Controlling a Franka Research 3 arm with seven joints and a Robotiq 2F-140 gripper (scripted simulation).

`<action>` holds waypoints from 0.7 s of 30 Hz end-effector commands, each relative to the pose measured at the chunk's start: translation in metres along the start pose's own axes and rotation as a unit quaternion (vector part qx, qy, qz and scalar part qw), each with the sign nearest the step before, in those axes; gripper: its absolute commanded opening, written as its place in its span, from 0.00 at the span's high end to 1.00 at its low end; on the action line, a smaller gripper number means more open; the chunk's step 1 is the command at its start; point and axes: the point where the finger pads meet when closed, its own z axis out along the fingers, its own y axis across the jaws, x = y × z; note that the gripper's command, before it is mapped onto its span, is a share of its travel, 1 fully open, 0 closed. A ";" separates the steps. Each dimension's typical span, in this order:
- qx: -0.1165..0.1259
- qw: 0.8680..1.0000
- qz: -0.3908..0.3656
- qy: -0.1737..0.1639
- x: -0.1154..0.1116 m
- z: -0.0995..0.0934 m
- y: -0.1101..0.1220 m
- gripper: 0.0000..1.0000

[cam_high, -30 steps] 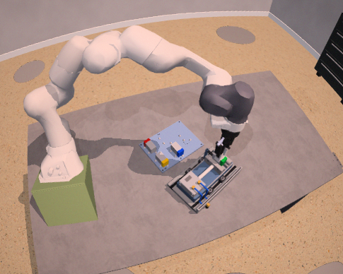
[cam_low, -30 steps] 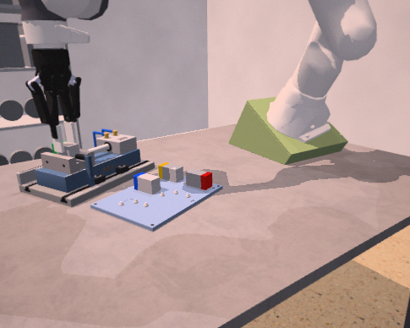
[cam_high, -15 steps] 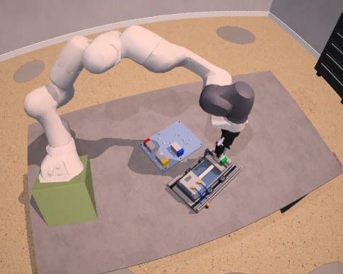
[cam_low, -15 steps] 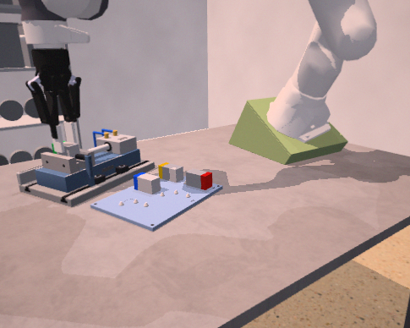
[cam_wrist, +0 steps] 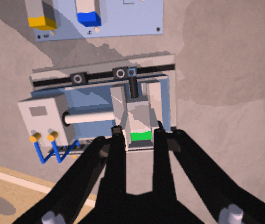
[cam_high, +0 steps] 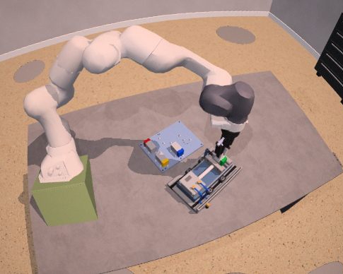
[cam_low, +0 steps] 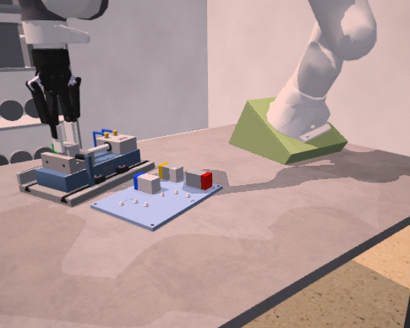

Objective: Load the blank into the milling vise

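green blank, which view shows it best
Wrist: the green blank fills the centre, held between the fingers over the vise. Top shows only its green end; exterior shows a pale sliver below the gripper.

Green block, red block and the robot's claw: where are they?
Green-ended blank (cam_wrist: 142, 136), wrist view, on its green painted end.
Red-ended blank (cam_low: 205, 180), exterior view, on its red end face.
Gripper (cam_wrist: 137, 134), wrist view, midway between the fingertips, shut on the green-ended blank.
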 end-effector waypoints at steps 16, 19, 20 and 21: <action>-0.001 1.000 0.000 0.000 0.000 0.000 0.000 1.00; -0.002 1.000 0.002 -0.001 0.000 0.001 0.000 1.00; -0.002 1.000 0.002 -0.001 0.000 0.001 0.000 1.00; -0.002 1.000 0.002 -0.001 0.000 0.001 0.000 1.00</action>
